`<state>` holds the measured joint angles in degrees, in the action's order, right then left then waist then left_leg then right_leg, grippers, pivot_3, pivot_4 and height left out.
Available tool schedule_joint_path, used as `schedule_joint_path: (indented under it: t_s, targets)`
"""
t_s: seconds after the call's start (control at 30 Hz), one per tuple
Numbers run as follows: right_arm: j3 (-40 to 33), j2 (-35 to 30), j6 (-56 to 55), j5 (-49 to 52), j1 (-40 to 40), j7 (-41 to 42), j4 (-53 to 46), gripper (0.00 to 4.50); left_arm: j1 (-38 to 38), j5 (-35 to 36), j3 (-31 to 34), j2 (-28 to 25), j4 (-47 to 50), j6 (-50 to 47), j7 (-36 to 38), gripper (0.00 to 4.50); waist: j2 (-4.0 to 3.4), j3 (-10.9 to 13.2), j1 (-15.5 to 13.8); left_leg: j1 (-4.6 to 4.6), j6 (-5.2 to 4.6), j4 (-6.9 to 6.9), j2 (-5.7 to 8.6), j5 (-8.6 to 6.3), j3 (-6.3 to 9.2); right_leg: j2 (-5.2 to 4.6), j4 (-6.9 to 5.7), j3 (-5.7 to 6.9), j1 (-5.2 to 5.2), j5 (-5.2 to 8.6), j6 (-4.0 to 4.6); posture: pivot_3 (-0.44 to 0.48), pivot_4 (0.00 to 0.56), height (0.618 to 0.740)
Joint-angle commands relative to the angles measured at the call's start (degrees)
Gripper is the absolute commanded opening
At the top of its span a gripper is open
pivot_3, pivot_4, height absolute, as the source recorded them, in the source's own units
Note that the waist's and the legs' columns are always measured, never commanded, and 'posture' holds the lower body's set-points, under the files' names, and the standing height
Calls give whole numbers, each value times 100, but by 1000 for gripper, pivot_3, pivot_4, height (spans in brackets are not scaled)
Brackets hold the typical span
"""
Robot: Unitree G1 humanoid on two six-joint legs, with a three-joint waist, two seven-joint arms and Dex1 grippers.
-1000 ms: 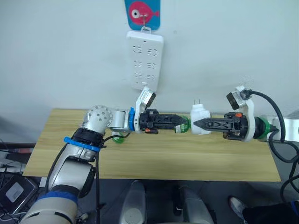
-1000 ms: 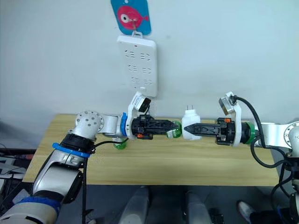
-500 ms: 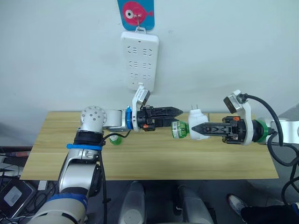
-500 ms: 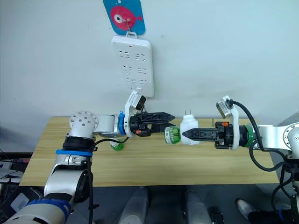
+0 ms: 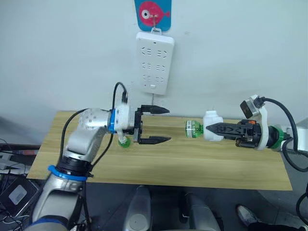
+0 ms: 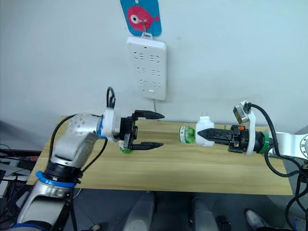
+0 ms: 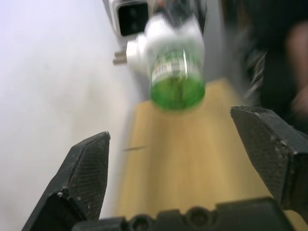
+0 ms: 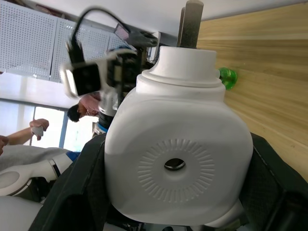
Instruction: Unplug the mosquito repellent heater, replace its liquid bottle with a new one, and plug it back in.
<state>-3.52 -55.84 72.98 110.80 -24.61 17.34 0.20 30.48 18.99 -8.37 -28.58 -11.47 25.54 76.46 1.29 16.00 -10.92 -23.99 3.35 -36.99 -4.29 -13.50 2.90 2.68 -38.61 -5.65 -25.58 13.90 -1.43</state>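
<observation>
- The right gripper [image 5: 211, 129] is clamped on the mosquito repellent heater [image 5: 212, 124], holding it in the air above the wooden table [image 5: 192, 166], off to the robot's right of centre.
- The heater lies on its side — its green liquid bottle [image 5: 193, 129] sticks out toward the left arm, and two plug prongs [image 6: 204, 117] point upward from the white body.
- In the right wrist view the heater's flat top with its small centre hole [image 8: 174, 165] faces the camera, the two black fingers pressed against its sides.
- The left gripper [image 5: 161, 125] is wide open with nothing in it, one finger [image 5: 155, 110] above and the other [image 5: 156, 140] below, both pointing toward the bottle.
- There is a clear gap between the left fingertips and the bottle; they are near but not touching.
- The left wrist view shows the bottle's round green base [image 7: 177, 86] facing the camera, framed between the two spread fingers [image 7: 86, 178] but farther away.
- A second small green bottle [image 5: 123, 142] rests on the table just beside the left wrist, partly hidden by it.
- A long white power strip [image 5: 154, 61] hangs upright on the wall behind the table — from a hook on a blue tag with a pink fish [image 5: 154, 12].
- No plug sits in the strip's visible sockets.
</observation>
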Motion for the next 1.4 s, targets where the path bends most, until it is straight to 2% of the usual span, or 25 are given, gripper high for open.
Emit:
schedule_joint_path:
  t_s: [0.03, 0.17, 0.3, 0.7, 1.0, 1.1, 1.27, 1.4]
  targets:
    - [-155, -6, -48, 188, -76, 36, -160, 3079, 283, -301, 181, 425, -565, 2707, -15, 4484, 1, 0, -40, -3, 0, -2, -1, 0, 0, 0, 0, 1, -1, -3, 0, 320, 244, 740]
    - [-109, 182, -34, 220, -136, 50, -338, 3079, 774, -727, 106, 759, -1534, 4458, -421, 4484, 1, 0, -169, 0, 0, -2, 0, 0, 3, 1, -6, 3, 0, -6, -2, 320, 244, 740]
    - [-100, 313, -70, 220, -241, -10, -452, 3079, 984, -1152, 52, 861, -2021, 5065, -992, 4484, 1, 0, -170, -2, -1, -2, 1, 0, 3, 2, -4, 2, 1, -8, -5, 304, 242, 740]
    - [-60, 531, -43, 220, -369, -22, -596, 3079, 1277, -2222, -206, 817, -2532, 5671, -2413, 4484, 1, 0, -157, 8, -1, -7, 1, 1, 13, 2, -26, 10, 7, -9, -6, 299, 247, 740]
    - [-63, 544, -50, 220, -353, -63, -599, 3079, 1312, -2594, -456, 647, -2485, 6002, -3285, 4484, 1, 0, -153, 11, -1, -6, 0, 1, 14, 2, -28, 11, 8, -9, -6, 289, 248, 740]
    - [-75, 529, -55, 220, -329, -50, -653, 3079, 1343, -2743, -557, 583, -2516, 6026, -3508, 3912, 1, 0, -153, 12, -1, -7, 1, 1, 14, 2, -28, 11, 10, -9, -6, 289, 248, 740]
    - [-83, 551, -65, 220, -349, -48, -636, 3079, 1434, -2989, -668, 531, -2620, 5978, -3814, 2367, 1, 0, -149, 14, -1, -7, 0, 1, 14, 2, -29, 11, 10, -9, -6, 284, 252, 740]
    - [-67, 532, -64, 220, -348, -36, -648, 3079, 1473, -2729, -1000, 425, -2561, 5807, -3984, 2256, 1, 0, -145, 14, -1, -6, 0, 1, 14, 2, -29, 11, 10, -9, -6, 282, 254, 740]
